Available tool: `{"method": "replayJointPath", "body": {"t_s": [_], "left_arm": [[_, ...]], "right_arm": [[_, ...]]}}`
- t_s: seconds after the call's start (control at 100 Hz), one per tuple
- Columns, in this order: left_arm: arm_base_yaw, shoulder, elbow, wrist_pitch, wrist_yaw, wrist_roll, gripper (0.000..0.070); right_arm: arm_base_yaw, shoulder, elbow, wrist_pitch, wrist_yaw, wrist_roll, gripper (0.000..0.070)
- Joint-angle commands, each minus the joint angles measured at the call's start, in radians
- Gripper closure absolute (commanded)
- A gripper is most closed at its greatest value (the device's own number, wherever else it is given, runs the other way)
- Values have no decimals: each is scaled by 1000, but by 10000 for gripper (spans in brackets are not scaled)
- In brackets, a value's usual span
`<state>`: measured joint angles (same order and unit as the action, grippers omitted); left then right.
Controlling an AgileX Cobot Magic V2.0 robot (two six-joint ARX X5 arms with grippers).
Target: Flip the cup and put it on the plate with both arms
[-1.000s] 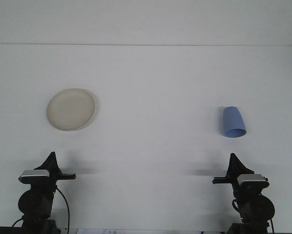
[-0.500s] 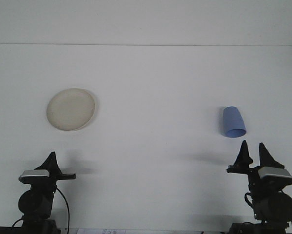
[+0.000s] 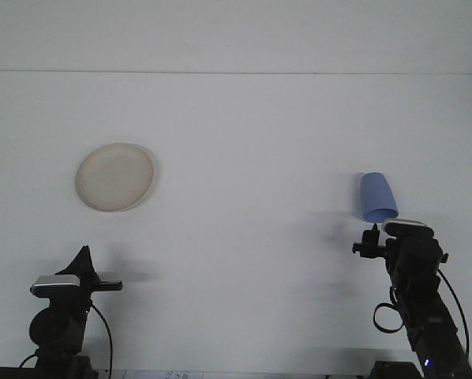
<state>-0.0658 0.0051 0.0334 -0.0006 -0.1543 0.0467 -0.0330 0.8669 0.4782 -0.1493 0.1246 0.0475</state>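
In the front view, your right arm reaches forward with its right gripper (image 3: 386, 230) just at the near rim of the blue cup (image 3: 376, 197), but the wrist hides the fingers, so you cannot tell how far they are parted or whether they hold anything; your left gripper (image 3: 84, 257) sits low at the near left, seen edge-on, its opening equally unreadable. The cup lies on its side at the right of the white surface (image 3: 252, 158), well apart from the cream plate (image 3: 114, 177) at the left, with bare room between them.
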Motion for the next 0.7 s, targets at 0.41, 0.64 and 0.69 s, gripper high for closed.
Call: {"method": "replayJointPath", "body": {"t_s": [0.41,0.64,0.69], "left_arm": [[0,-2,-19,10,1,13,684],[0,-2,-19,10,1,13,684],[0,-2,-19,10,1,13,684]], "right_arm": [[-88,354,0,346,55,-161,280],[-159,488,0,557,-97,-179,279],[-167,518,0,607,-121,-180,280]]}}
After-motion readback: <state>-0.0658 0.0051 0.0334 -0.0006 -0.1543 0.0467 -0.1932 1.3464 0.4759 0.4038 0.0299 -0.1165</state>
